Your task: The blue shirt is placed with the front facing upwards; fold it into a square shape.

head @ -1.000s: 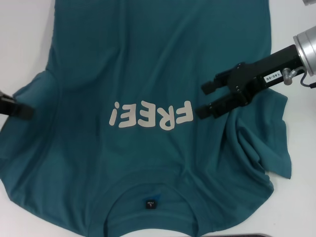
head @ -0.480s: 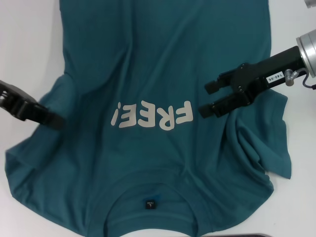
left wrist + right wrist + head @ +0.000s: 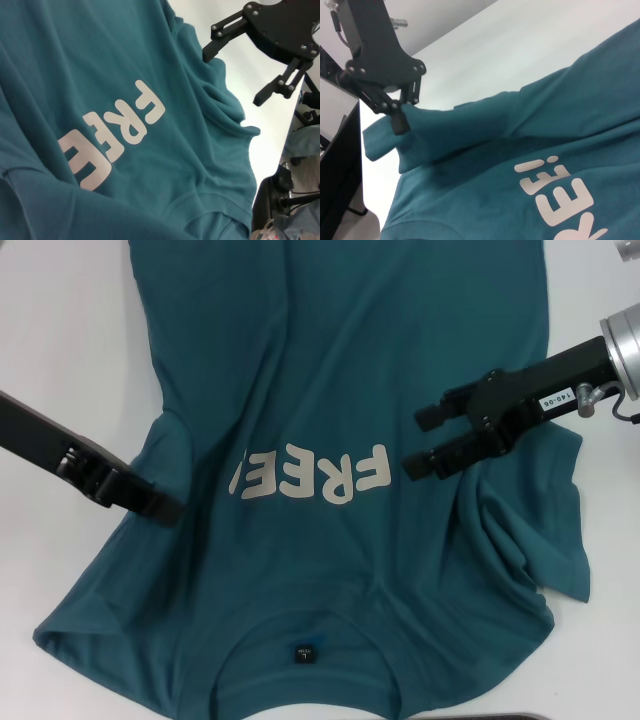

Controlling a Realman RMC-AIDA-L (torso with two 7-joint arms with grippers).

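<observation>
The blue shirt [image 3: 330,360] lies front up on the white table, its collar and dark label [image 3: 303,653] nearest me. The white letters [image 3: 320,475] read upside down. My left gripper [image 3: 165,508] is shut on the shirt's left sleeve edge and holds it lifted and folded inward over the chest, so the fold hides the end of the lettering. The right wrist view shows this gripper [image 3: 399,122] pinching the raised fabric. My right gripper [image 3: 418,442] hangs open and empty just above the shirt beside the letter F, and it also shows open in the left wrist view [image 3: 232,75].
The shirt's right sleeve [image 3: 540,540] lies rumpled in ridges under my right arm. Bare white table [image 3: 60,340] shows to the left and right of the shirt. A dark strip [image 3: 520,717] marks the near table edge. Beyond the table edge stands clutter [image 3: 295,200].
My left gripper has moved right and slightly toward me, dragging the left sleeve inward over the shirt; the fold now covers the exclamation mark. The right gripper has stayed in place, open.
</observation>
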